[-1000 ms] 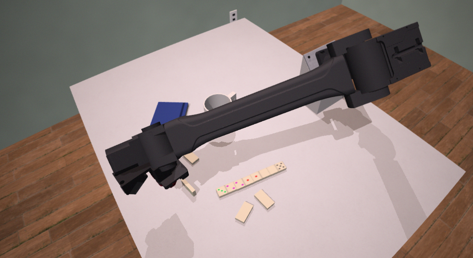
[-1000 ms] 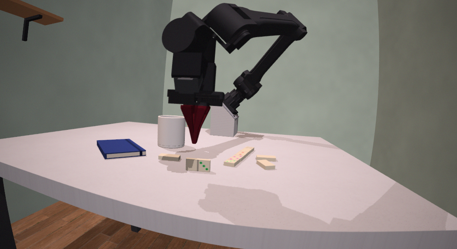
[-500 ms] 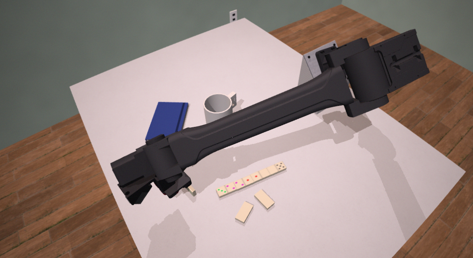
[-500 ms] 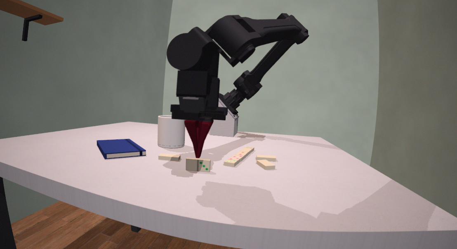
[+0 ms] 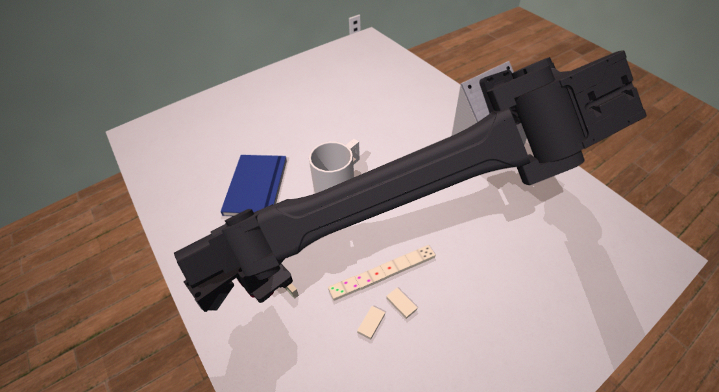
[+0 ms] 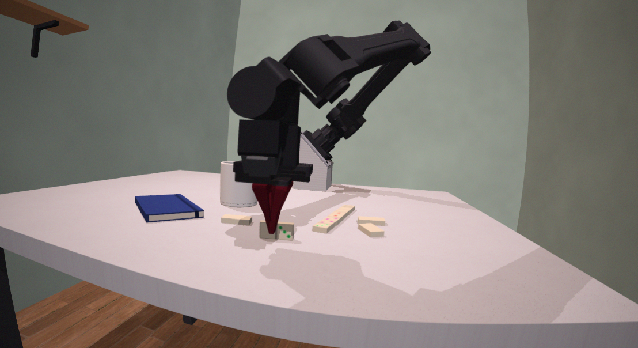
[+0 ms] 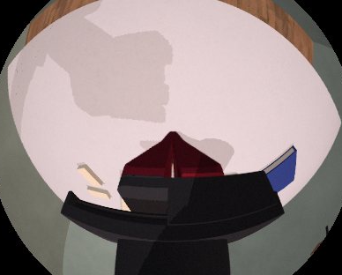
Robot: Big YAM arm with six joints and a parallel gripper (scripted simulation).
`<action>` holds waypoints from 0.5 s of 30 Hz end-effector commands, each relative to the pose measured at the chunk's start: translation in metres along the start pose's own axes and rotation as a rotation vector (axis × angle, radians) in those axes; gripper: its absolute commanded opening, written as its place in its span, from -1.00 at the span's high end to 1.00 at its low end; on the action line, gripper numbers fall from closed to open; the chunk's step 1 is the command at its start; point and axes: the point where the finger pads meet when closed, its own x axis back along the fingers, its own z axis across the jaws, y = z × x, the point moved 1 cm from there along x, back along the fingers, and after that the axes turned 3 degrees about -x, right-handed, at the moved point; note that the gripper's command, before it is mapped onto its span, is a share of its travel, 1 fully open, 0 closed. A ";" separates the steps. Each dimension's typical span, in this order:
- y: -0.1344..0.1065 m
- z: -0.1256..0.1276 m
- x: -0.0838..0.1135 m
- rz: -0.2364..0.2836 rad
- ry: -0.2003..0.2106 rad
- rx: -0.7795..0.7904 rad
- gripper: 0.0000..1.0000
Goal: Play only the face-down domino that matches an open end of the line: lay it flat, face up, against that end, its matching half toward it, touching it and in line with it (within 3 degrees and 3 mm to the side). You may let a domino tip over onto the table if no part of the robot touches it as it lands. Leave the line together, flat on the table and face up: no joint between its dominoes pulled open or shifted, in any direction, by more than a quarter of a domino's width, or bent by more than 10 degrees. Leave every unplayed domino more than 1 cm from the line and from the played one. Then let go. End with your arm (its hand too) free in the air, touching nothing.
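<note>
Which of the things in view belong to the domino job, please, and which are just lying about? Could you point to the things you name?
For the job:
- domino line [image 5: 381, 272] [image 6: 333, 218]
- domino on its long edge, green pips showing [image 5: 291, 289] [image 6: 285, 231]
- gripper [image 6: 271, 231] [image 7: 172, 137]
- three face-down dominoes, to be kept clear of the line

Just lying about:
- blue notebook [image 5: 253, 183] [image 6: 169, 207] [image 7: 284, 170]
- white mug [image 5: 331, 170] [image 6: 238, 185]

So there's a blue notebook lying flat near a white mug on the desk, plus an outlet on the wall.
</note>
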 end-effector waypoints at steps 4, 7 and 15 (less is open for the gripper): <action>0.004 0.001 0.002 -0.012 0.002 0.000 1.00; 0.003 0.001 -0.002 -0.009 0.004 -0.003 1.00; 0.003 0.001 -0.003 -0.008 0.005 -0.005 1.00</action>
